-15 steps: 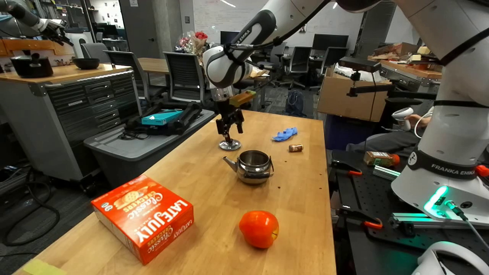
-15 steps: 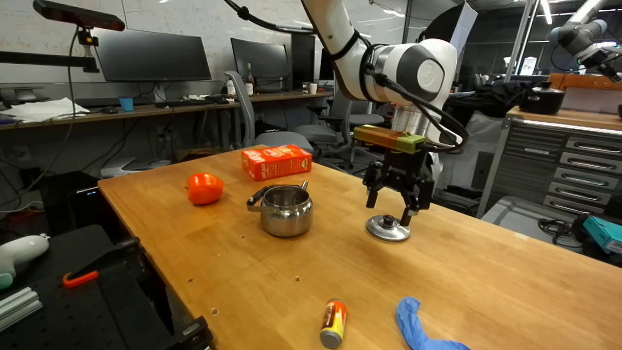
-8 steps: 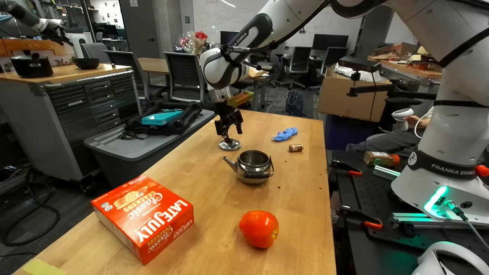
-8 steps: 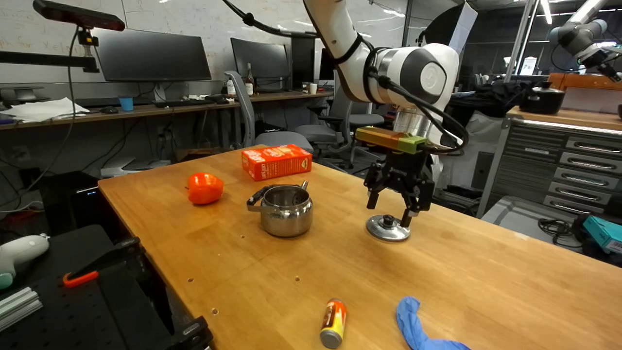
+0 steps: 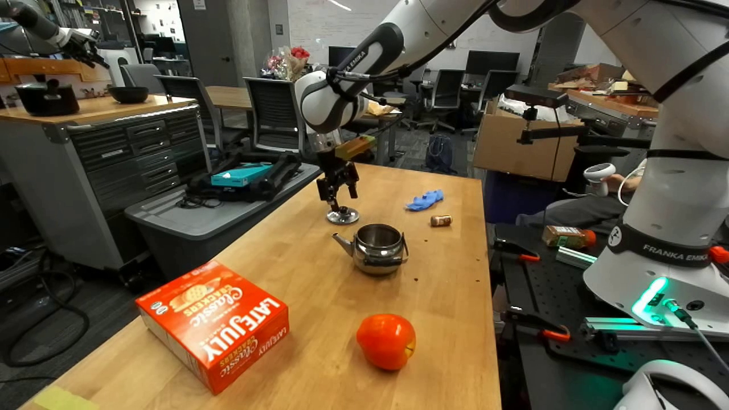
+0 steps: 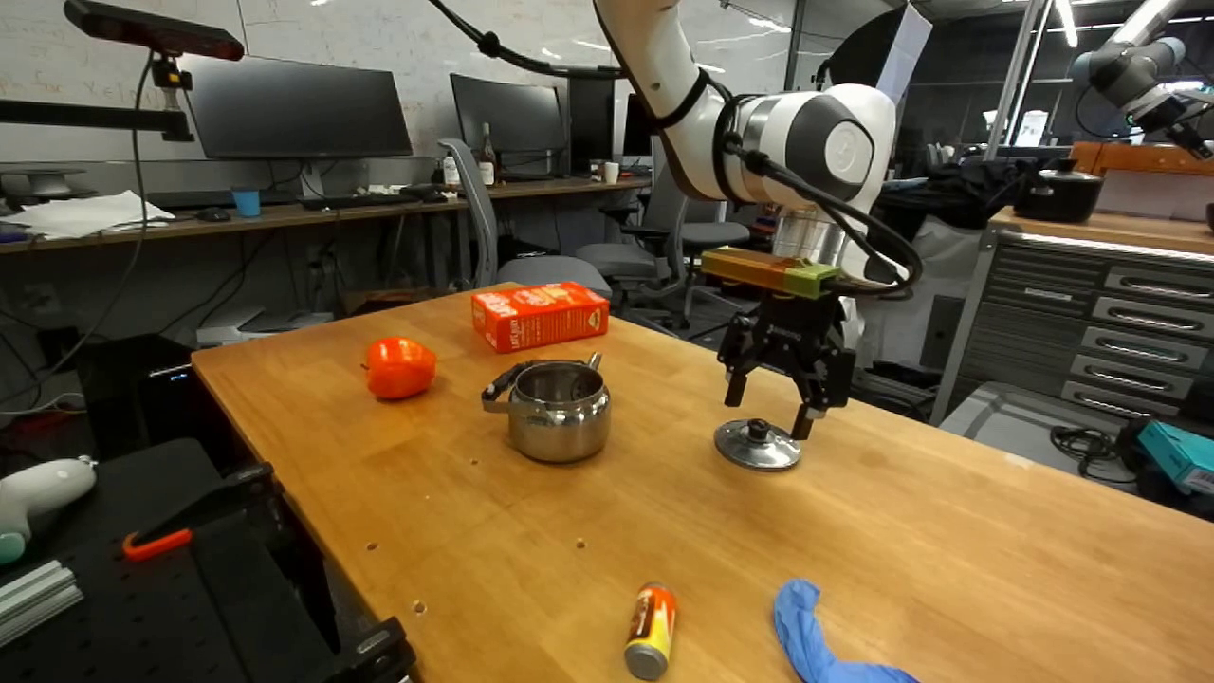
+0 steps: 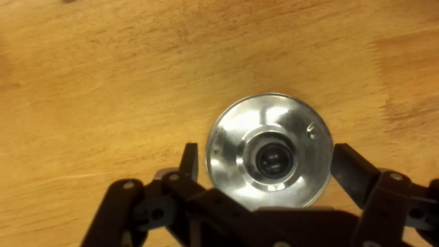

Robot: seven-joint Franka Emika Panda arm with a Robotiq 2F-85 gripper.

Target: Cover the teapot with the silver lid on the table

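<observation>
Silver lid (image 6: 757, 450): flat on the table (image 6: 474, 550), knob (image 7: 274, 160) up; in an exterior view it lies at about three o'clock of the teapot (image 6: 560, 427), the two apart.
Teapot: upright, mouth uncovered; task judged at the grasping step.
Gripper (image 6: 767, 418): spread, pinching nothing; in the wrist view its fingers (image 7: 353, 175) flank the knob at nine and three o'clock, the latter overlapping the rim — contact cannot be told.
Lid risk: a finger lowered onto the rim could tip or skid it; likely cause — the lid being nearly as wide as the finger gap.
Knob risk: small and rounded; may slip if pinched too high.
Teapot risk: lid released off-centre could rest crooked.
Tabletop count: lid, one; teapot, one; red cracker box (image 6: 541, 318), one; round orange-red item (image 6: 400, 368), one; small can (image 6: 651, 626), one; blue glove (image 6: 813, 640), one; yellow patch (image 5: 64, 400), one.
</observation>
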